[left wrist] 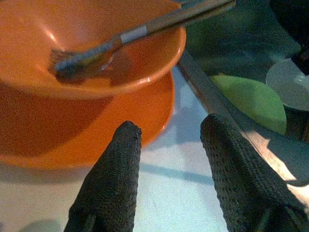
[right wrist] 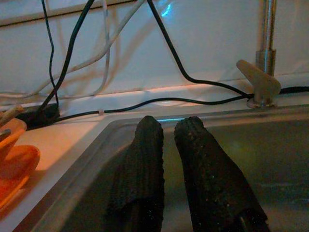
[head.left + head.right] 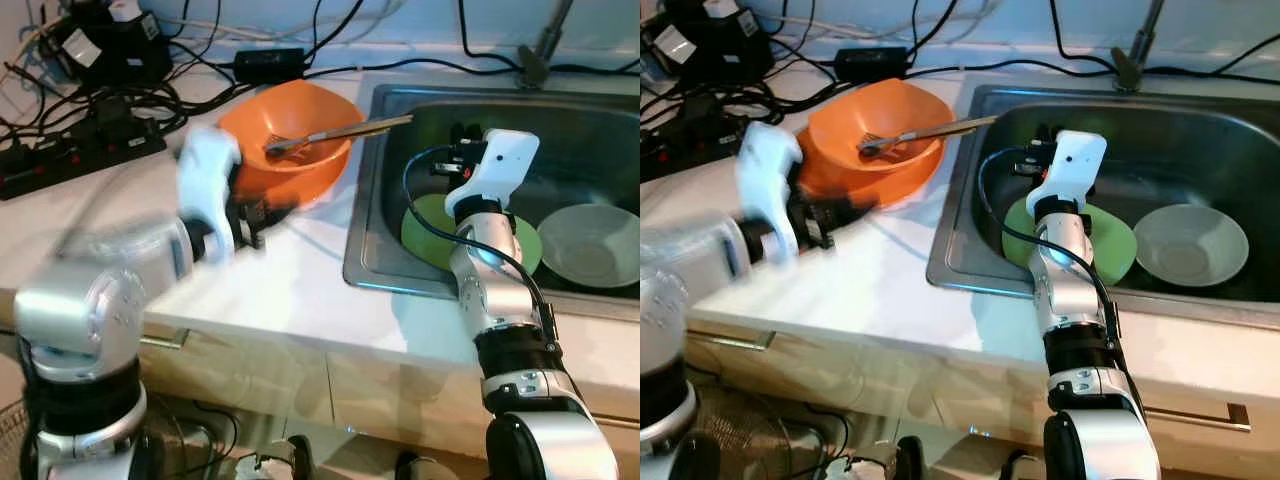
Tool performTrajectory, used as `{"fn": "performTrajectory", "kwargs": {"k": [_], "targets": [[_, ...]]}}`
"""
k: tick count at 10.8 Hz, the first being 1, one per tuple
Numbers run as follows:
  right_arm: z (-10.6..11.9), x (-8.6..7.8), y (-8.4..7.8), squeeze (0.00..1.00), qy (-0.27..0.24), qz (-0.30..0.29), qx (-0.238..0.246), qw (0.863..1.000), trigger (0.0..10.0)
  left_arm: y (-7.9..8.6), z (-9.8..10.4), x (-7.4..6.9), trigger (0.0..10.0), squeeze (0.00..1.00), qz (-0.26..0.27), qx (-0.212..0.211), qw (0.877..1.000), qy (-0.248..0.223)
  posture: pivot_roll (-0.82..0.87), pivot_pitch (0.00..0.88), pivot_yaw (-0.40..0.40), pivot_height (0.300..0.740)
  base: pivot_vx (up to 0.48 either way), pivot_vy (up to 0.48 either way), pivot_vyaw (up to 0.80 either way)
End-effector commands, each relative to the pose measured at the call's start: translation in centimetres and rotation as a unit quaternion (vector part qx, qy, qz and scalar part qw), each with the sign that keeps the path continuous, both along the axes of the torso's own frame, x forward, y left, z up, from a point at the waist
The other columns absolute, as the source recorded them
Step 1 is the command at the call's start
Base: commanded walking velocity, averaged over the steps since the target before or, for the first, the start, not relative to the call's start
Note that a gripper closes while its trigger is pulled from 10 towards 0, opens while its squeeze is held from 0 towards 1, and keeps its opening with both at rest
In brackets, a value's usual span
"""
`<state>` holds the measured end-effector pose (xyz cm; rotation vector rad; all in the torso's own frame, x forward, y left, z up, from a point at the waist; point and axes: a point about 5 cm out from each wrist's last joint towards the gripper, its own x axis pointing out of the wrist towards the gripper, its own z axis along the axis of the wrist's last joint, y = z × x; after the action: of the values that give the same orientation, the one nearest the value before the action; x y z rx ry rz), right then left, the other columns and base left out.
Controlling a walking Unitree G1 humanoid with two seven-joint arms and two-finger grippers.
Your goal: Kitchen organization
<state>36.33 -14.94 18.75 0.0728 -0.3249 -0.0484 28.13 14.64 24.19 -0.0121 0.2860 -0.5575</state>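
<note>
Silver jointed arms, white wrist housings, black cable, textured black fingers.

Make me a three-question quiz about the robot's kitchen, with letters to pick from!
1. Where is the green plate?
A. in the sink
B. on the counter
C. on the floor

2. What colour is the bowl with the brush in it?
A. blue
B. orange
C. white

3. How are the left gripper fingers?
A. shut on the brush
B. shut on the bowl
C. open

Answers: 1 A, it lies in the steel basin beside a white bowl. 2 B, bowl and the plate under it are orange. 3 C, the left wrist view shows a gap between them.
</note>
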Motion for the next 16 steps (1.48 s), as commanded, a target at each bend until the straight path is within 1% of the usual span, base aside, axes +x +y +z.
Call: {"fn": "performTrajectory", "kwargs": {"k": [1, 2, 3, 4, 6, 7, 8, 9, 10, 11, 12, 14, 16], "targets": [[-1.0, 0.0, -0.5, 0.0, 0.016, -0.005, 0.006, 1.0, 10.0, 0.6, -0.2, 0.1, 10.0, 0.0, 0.013, 0.008, 1.0, 0.002, 0.24, 0.108, 0.114, 0.74, 0.0, 0.0, 0.0], [-0.9, 0.0, -0.6, 0.0, 0.014, -0.008, 0.005, 1.0, 10.0, 0.6, -0.3, 0.3, 10.0, 0.0, 0.016, 0.009, 1.0, 0.004, 0.24, 0.108, 0.114, 0.74, 0.0, 0.0, 0.0], [-0.2, 0.0, -1.2, 0.0, 0.001, -0.015, 0.001, 1.0, 10.0, 0.7, -0.8, 1.1, 10.0, 0.0, 0.02, 0.017, 1.0, 0.007, 0.22, 0.11, 0.115, 0.74, 0.0, 0.0, 0.0], [-0.1, 0.0, -1.5, 0.0, 0.0, -0.018, -0.001, 1.0, 10.0, 0.8, -1.0, 1.5, 10.0, 0.0, 0.022, 0.03, 0.999, 0.006, 0.21, 0.11, 0.113, 0.74, 0.0, 0.0, 0.0], [-0.3, -0.1, -1.5, 0.0, 0.0, -0.018, -0.005, 1.0, 10.0, 0.7, -1.5, 2.7, 10.0, 0.0, 0.025, 0.029, 0.999, 0.005, 0.19, 0.105, 0.113, 0.74, 0.0, 0.0, 0.0], [-0.4, -0.3, -1.4, 0.0, 0.0, -0.017, -0.004, 1.0, 10.0, 0.7, -2.1, 3.7, 10.0, 0.0, 0.031, 0.025, 0.999, 0.004, 0.18, 0.106, 0.116, 0.74, 0.0, 0.0, 0.0], [-0.5, -0.4, -1.3, 0.0, 0.001, -0.015, -0.005, 1.0, 10.0, 0.6, -2.4, 4.1, 10.0, 0.0, 0.033, 0.029, 0.999, 0.004, 0.17, 0.106, 0.115, 0.74, 0.0, 0.0, 0.0], [-0.7, -0.6, -1.3, 0.0, 0.002, -0.015, -0.004, 1.0, 10.0, 0.5, -2.7, 4.6, 10.0, 0.0, 0.032, 0.032, 0.999, 0.003, 0.16, 0.109, 0.117, 0.74, 0.0, 0.0, 0.0], [-0.9, -0.8, -1.2, 0.0, 0.004, -0.015, -0.004, 1.0, 10.0, 0.1, -3.2, 5.5, 10.0, 0.0, 0.029, 0.027, 0.999, 0.004, 0.15, 0.111, 0.116, 0.74, 0.0, 0.0, 0.0], [-0.9, -0.9, -1.2, 0.0, 0.004, -0.014, -0.005, 1.0, 10.0, 0.0, -3.3, 5.7, 10.0, 0.0, 0.029, 0.027, 0.999, 0.003, 0.14, 0.111, 0.117, 0.74, 0.0, 0.0, 0.0], [-1.0, -1.1, -1.2, 0.0, 0.005, -0.014, -0.005, 1.0, 10.0, -0.1, -3.4, 6.3, 10.0, 0.0, 0.031, 0.026, 0.999, 0.002, 0.14, 0.114, 0.117, 0.74, 0.0, 0.0, 0.0], [-1.2, -1.3, -1.3, 0.0, 0.009, -0.015, -0.006, 1.0, 10.0, -0.7, -3.8, 7.1, 10.0, 0.0, 0.027, 0.025, 0.999, 0.005, 0.13, 0.12, 0.118, 0.74, 0.0, 0.0, 0.0], [-1.0, -1.3, -1.4, 0.0, 0.01, -0.015, -0.008, 1.0, 10.0, -1.4, -3.8, 7.7, 10.0, 0.0, 0.004, 0.04, 0.999, 0.006, 0.13, 0.142, 0.116, 0.74, 0.0, 0.0, 0.0]]}}
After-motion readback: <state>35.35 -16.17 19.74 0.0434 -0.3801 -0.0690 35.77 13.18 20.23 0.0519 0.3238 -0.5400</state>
